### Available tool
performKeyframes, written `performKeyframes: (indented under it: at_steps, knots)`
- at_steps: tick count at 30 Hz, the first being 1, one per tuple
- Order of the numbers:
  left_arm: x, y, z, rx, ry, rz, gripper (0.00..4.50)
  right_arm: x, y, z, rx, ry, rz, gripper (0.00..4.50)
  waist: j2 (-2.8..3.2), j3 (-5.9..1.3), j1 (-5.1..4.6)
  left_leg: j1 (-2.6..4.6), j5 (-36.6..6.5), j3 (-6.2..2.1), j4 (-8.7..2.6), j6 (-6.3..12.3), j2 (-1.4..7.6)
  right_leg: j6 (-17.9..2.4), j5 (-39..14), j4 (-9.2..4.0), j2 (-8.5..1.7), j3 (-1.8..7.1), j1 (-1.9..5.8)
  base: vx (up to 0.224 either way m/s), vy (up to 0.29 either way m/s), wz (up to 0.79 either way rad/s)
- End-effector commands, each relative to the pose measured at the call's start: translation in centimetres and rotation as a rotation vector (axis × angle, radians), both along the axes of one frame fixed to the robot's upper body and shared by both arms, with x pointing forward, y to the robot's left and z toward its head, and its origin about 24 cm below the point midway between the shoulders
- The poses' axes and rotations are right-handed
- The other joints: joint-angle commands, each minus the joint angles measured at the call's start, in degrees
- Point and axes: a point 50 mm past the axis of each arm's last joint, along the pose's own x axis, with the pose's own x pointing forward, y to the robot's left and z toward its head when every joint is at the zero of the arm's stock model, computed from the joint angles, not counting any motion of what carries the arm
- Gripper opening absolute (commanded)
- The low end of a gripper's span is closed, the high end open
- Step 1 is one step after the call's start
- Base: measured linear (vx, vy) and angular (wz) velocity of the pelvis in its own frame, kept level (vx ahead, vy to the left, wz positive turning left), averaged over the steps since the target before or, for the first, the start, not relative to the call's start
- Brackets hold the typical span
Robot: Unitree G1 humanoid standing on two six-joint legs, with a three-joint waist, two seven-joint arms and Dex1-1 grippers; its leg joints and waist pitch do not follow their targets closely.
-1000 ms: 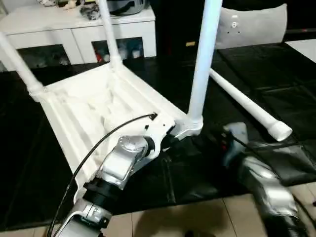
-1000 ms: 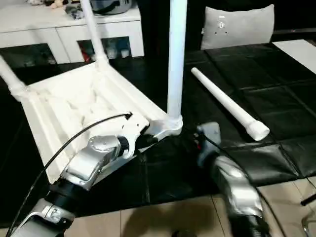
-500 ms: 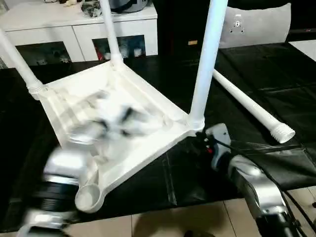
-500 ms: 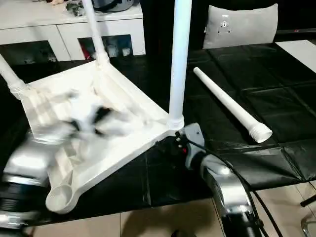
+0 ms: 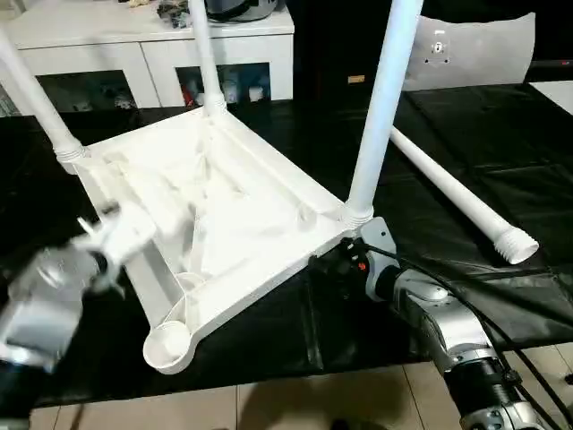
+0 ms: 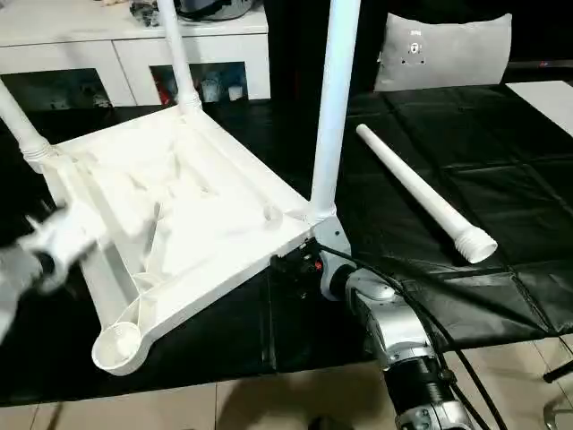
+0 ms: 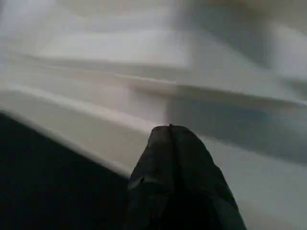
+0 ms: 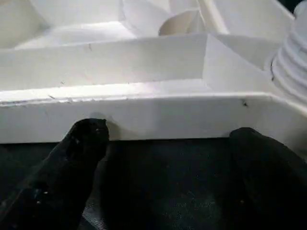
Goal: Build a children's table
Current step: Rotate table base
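Upside down, the table lay on the black surface, ribbed underside up, three legs pointing upward. A fourth leg lay flat beside it, threaded end toward the robot. The right end effector stood open at the table's near rim. The left end effector was closed, empty, over the table's left edge.

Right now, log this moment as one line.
table upside down, three legs in | fourth leg loose on mat | left gripper shut | right gripper open at rim
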Motion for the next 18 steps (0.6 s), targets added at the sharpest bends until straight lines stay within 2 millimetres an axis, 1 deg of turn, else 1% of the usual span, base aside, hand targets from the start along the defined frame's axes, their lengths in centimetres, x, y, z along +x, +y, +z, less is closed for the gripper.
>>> performKeyframes:
  at_steps: [1,2,3,4,5,6,8,9,11,12,13,14,15,16,17,18]
  knots:
    - [-0.6,-0.6,-0.4,-0.006,0.075,-0.067,0.04,0.4,0.6,0.2,-0.017,-0.013,0.012,4.50,0.99,-3.41,0.27,-0.96,-8.5,0.50,-4.82,4.10,1.13,-10.9,-16.4,-3.08,-2.61,3.38,4.22,0.000,0.000,0.00]
    - [-1.3,-0.7,-0.9,0.007,0.143,-0.116,0.04,0.6,0.7,0.2,-0.020,-0.012,0.009,4.50,0.71,-3.25,0.08,-0.89,-10.8,0.55,-4.90,3.73,1.10,-10.1,-18.5,-3.47,-2.57,3.35,4.14,0.000,0.000,0.00]
    - [-1.3,-0.7,-1.0,0.008,0.149,-0.120,0.04,0.6,0.7,0.2,-0.020,-0.012,0.009,4.50,0.74,-3.19,0.11,-0.93,-11.5,0.45,-5.02,3.63,1.10,-9.8,-19.5,-3.52,-2.66,3.32,4.23,0.000,0.000,0.00]
    - [-1.7,-0.9,-1.2,-0.004,0.186,-0.151,0.04,0.8,0.9,0.2,-0.020,-0.011,0.008,4.50,0.81,-3.14,0.01,-0.84,-12.7,0.44,-5.07,3.41,1.12,-9.2,-21.3,-3.72,-2.69,3.31,4.18,0.000,0.000,0.00]
    - [-2.0,-1.0,-1.3,-0.019,0.218,-0.175,0.04,0.9,1.0,0.2,-0.020,-0.010,0.007,4.50,0.90,-3.07,-0.11,-0.93,-13.0,0.39,-5.10,3.30,1.10,-9.0,-21.9,-3.75,-2.68,3.29,4.26,0.000,0.000,0.00]
    - [-2.4,-1.4,-1.3,-0.041,0.251,-0.216,0.04,1.1,1.1,0.2,-0.022,-0.010,0.005,4.50,0.84,-2.95,-0.18,-0.78,-14.1,0.42,-5.13,3.06,1.09,-8.6,-23.6,-4.05,-2.66,3.24,4.11,0.000,0.000,0.00]
    - [-3.4,-2.4,-1.3,-0.110,0.352,-0.326,0.04,1.5,1.3,0.2,-0.023,-0.010,0.003,4.50,0.98,-2.84,-0.26,-0.59,-15.7,0.30,-5.23,2.60,1.24,-8.2,-25.9,-4.25,-2.87,3.30,4.04,0.000,0.000,0.00]
    - [-3.9,-3.0,-1.2,-0.151,0.393,-0.391,0.04,1.7,1.4,0.2,-0.025,-0.013,0.005,4.50,0.67,-2.64,-0.37,-0.44,-16.8,0.32,-5.33,2.51,1.26,-7.8,-27.7,-4.58,-2.77,3.30,3.90,0.000,0.000,0.00]
    - [-4.2,-3.6,-1.1,-0.193,0.425,-0.459,0.04,1.9,1.6,0.3,-0.026,-0.015,0.008,4.50,0.60,-2.47,-0.59,0.00,-18.1,0.55,-5.15,2.34,0.95,-6.8,-30.8,-4.98,-2.54,3.21,3.58,0.000,0.000,0.00]
    - [-4.3,-4.2,-1.1,-0.242,0.438,-0.505,0.04,2.2,1.7,0.4,-0.026,-0.018,0.011,4.50,0.73,-2.57,-0.60,-0.02,-17.7,0.49,-5.16,2.24,0.99,-6.5,-30.7,-4.91,-2.56,3.21,3.71,0.000,0.000,0.00]
    - [-4.3,-4.2,-1.1,-0.244,0.438,-0.507,0.04,2.2,1.7,0.4,-0.026,-0.018,0.011,4.50,0.68,-2.67,-0.67,-0.24,-16.7,0.42,-5.21,2.18,1.06,-6.5,-29.7,-4.75,-2.57,3.23,3.91,0.000,0.000,0.00]
    - [-4.3,-5.1,-1.1,-0.306,0.446,-0.561,0.04,2.5,1.9,0.5,-0.026,-0.020,0.015,4.50,0.71,-2.72,-0.91,-0.32,-16.1,0.40,-5.24,2.18,1.08,-6.9,-28.3,-4.58,-2.44,3.26,3.94,0.000,0.000,0.00]
    - [-4.3,-5.1,-1.1,-0.308,0.446,-0.562,0.04,2.5,1.9,0.6,-0.026,-0.020,0.015,4.50,0.71,-2.72,-0.91,-0.32,-16.1,0.40,-5.24,2.18,1.08,-6.9,-28.3,-4.58,-2.44,3.26,3.94,0.000,0.000,0.00]
    - [-4.1,-6.2,-1.1,-0.353,0.448,-0.604,0.04,2.8,2.1,0.6,-0.031,-0.024,0.018,4.50,0.78,-2.95,-1.19,-0.36,-15.0,0.44,-5.19,2.08,1.16,-8.0,-25.7,-4.21,-2.36,3.37,4.04,0.000,0.000,0.00]
    - [-3.9,-6.8,-1.1,-0.368,0.446,-0.620,0.04,2.9,2.2,0.7,-0.031,-0.026,0.019,4.50,0.86,-3.12,-1.24,-0.32,-13.9,0.52,-5.15,2.10,1.21,-9.0,-23.2,-3.93,-2.25,3.46,4.12,0.000,0.000,0.00]
    - [-3.7,-7.2,-1.2,-0.377,0.444,-0.629,0.04,3.0,2.3,0.7,-0.030,-0.028,0.020,4.50,0.86,-3.17,-1.34,-0.47,-13.1,0.57,-5.07,2.11,1.14,-9.5,-21.9,-3.73,-2.22,3.49,4.24,0.000,0.000,0.00]
